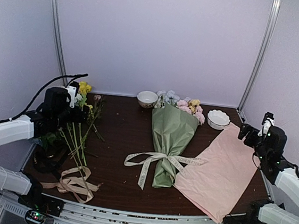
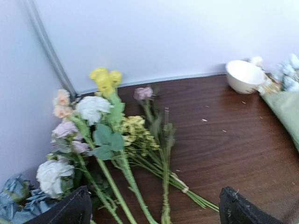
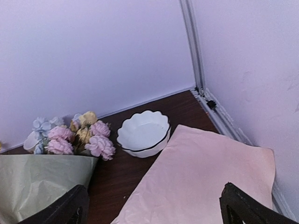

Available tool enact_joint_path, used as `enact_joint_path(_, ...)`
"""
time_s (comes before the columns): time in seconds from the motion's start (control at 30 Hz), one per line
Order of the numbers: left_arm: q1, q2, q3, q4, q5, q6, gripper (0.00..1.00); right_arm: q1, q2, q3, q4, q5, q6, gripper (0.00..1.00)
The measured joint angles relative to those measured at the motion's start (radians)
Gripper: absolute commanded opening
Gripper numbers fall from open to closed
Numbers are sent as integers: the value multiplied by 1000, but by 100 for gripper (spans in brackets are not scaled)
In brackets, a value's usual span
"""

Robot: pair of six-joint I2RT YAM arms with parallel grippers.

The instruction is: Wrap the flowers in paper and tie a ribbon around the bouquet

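We are working over a dark wood-grain table (image 1: pixel 120 135) boxed in by pale lilac walls. The bouquet (image 1: pixel 168 146) is lying at its middle. Its blooms (image 1: pixel 188 106) are pointing toward the back wall, between a small cream bowl (image 1: pixel 147 98) and a scalloped white bowl (image 1: pixel 218 119), and its narrow end is pointing toward us. The olive-green paper (image 1: pixel 172 128) is wrapping the stems as a cone. The cream lettered ribbon (image 1: pixel 144 173) is circling the narrow part in a bow, its tails trailing left over the wood and right over the pink sheet. So we are judging this bouquet as good as done, but not the task.

We are expecting the bundle to handle light and soft. The paper is thin and will likely crumple or slip open under a hard squeeze, and a snagged tail could pull the bow loose. If we are lifting it, we are favouring the tied waist, where the stems give some firmness under the paper, rather than the flared top or the blooms.

The left arm is reaching along the left edge, its left gripper (image 2: pixel 156 207) hovering above loose flowers (image 2: pixel 107 140), fingers standing wide apart and holding nothing. A tan ribbon (image 1: pixel 72 184) is lying near its base. The right arm is bending up at the right edge, the right gripper (image 3: pixel 154 205) pointing nearly level over a plain pink sheet (image 3: pixel 205 172), fingers likewise spread and empty.
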Motion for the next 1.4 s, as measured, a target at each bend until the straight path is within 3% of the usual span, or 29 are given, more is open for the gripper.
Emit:
enact_joint_path(0.2,90,-108,-158,90,-199,-8,98,-3,11,-220,286,177,-50,100)
enact_joint_path(0.37,137,-174,-297,170,-336,8,98,-4,86,-275,435,262,-74,100)
enact_joint_path(0.53,138,-195,-428,434,-420,119,98,-5,161,-275,517,330,-63,100)
enact_joint_path(0.73,143,-85,-513,591,-417,177,98,-5,231,-300,657,362,-64,100)
enact_joint_path(1.0,156,43,-549,928,-365,262,98,-5,304,-294,737,374,-95,100)
enact_joint_path(1.2,188,72,-537,964,-299,288,98,-5,370,-291,829,377,-145,100)
enact_joint_path(1.4,295,46,-537,964,-191,267,98,-5,515,-295,1001,329,-196,100)
